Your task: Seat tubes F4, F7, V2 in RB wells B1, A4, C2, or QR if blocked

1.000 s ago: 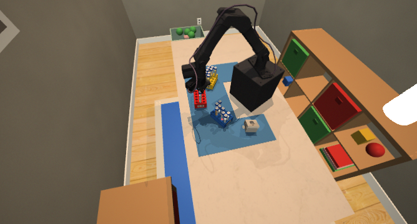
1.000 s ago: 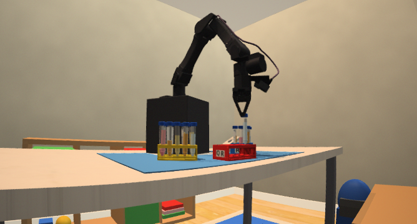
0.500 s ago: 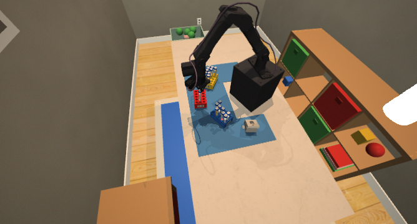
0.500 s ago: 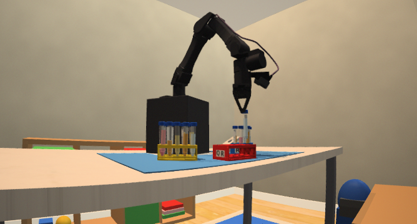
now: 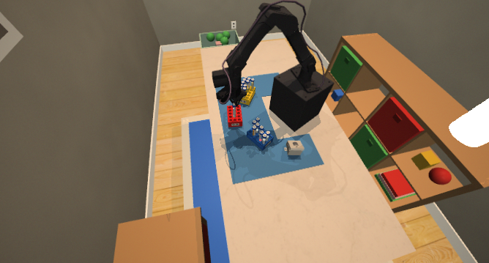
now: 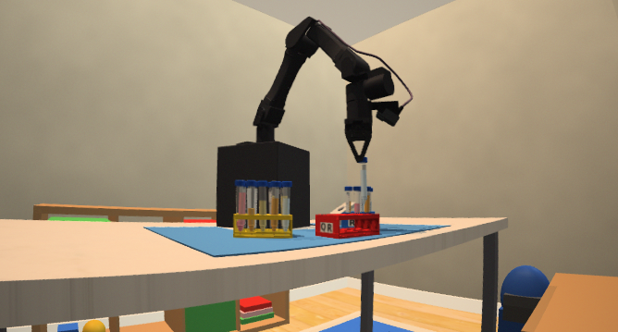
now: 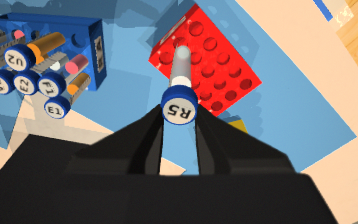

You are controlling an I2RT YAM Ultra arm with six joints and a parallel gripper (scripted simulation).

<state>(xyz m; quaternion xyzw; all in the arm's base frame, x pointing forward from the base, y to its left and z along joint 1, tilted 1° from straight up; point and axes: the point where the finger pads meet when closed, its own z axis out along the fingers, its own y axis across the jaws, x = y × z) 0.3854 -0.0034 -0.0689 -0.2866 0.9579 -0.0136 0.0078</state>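
My gripper (image 5: 236, 104) (image 6: 360, 160) (image 7: 179, 111) is shut on the blue-capped tube R5 (image 6: 364, 180) (image 7: 180, 103), which hangs upright over red rack QR (image 5: 230, 125) (image 6: 319, 221) (image 7: 236, 60). Its lower end is near the rack top; I cannot tell if it is clear of the well. QR's other visible wells look empty. Blue rack RA (image 5: 262, 147) (image 7: 97, 75) holds several tubes, including U2 (image 7: 17, 58), V5 (image 7: 1, 81), E2 (image 7: 25, 82), E1 (image 7: 57, 107) and one whose cap starts with F (image 7: 51, 84). Yellow rack RB (image 5: 245, 101) (image 6: 263, 216) holds several tubes.
A pale box (image 5: 295, 149) with a round feature on top stands on the blue mat (image 5: 256, 170) near RA. The black arm base (image 5: 294, 105) (image 6: 264, 183) stands beside the mat. RB stands on the other side of QR from RA.
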